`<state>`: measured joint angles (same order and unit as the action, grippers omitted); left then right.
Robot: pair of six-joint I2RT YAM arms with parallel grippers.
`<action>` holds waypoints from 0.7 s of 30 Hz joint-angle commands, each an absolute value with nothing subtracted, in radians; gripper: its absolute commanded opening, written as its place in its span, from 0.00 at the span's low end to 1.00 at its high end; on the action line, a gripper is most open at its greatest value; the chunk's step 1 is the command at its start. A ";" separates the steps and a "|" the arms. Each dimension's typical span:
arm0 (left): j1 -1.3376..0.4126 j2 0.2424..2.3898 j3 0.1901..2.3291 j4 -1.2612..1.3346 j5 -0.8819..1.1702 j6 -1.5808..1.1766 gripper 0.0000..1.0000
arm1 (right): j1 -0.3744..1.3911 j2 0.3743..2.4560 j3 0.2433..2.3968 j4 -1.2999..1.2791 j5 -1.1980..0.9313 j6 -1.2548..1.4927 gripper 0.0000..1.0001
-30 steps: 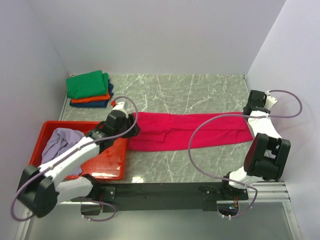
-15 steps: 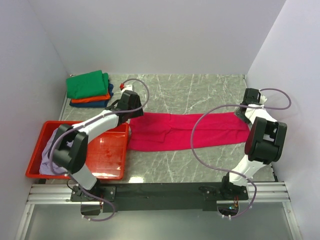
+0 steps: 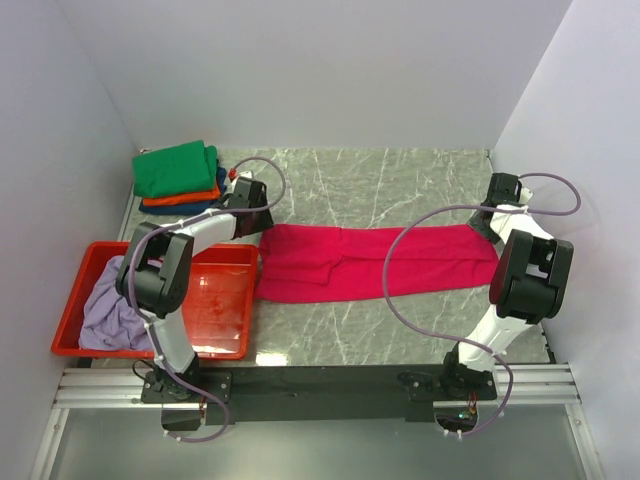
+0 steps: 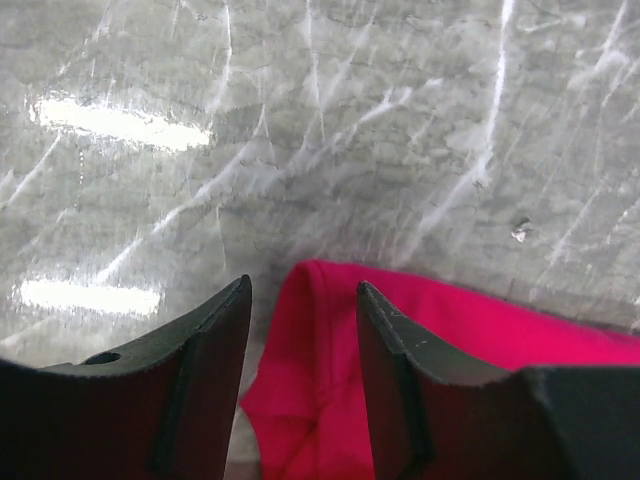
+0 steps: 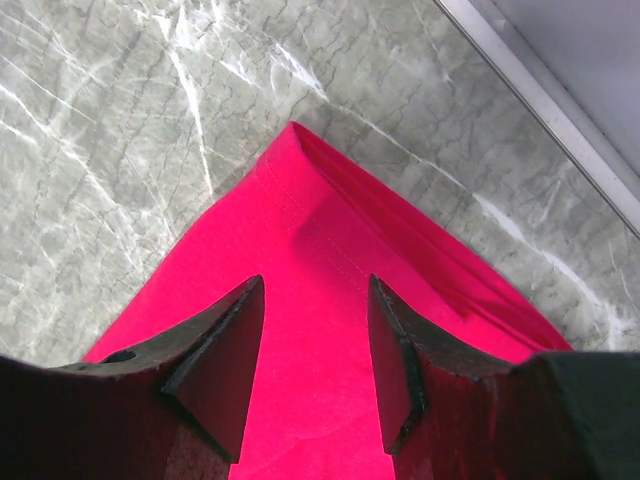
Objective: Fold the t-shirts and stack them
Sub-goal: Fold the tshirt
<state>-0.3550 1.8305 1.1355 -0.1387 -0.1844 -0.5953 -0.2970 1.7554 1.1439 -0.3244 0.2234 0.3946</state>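
Green-topped stack of folded cloth shirts (image 3: 178, 177) done; crimson-pink cloth shirt (image 3: 370, 262) lies part-folded on the bench (image 3: 400, 180), lavender cloth shirt (image 3: 112, 300) waits. Left claw (image 4: 302, 292) and right claw (image 5: 315, 287) hover low, half open, empty.

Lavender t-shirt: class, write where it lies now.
Top view, near left: the lavender t-shirt lies bunched at the left end of the red tray, with the crimson-pink shirt spread right of it.

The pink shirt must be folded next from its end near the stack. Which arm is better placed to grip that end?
Left, most likely. The left arm's open jaws hang over that end's far corner of the pink shirt, close to the stack; the right arm is over the opposite end.
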 commanded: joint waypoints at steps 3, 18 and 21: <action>-0.339 1.870 1.180 -0.069 -0.094 -0.615 0.51 | -0.293 1.788 1.198 -0.324 0.264 0.383 0.53; -0.298 1.950 1.215 -0.048 -0.014 -0.630 0.10 | -0.333 1.910 1.356 -0.393 0.265 0.374 0.53; -0.282 1.953 1.223 -0.057 -0.008 -0.634 0.01 | -0.339 1.922 1.361 -0.390 0.244 0.373 0.53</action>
<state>-0.3023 1.9427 1.1870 -0.0731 -0.0227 -0.6304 -0.3275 1.9095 1.3262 -0.3740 0.2451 0.3843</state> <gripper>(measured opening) 0.025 0.530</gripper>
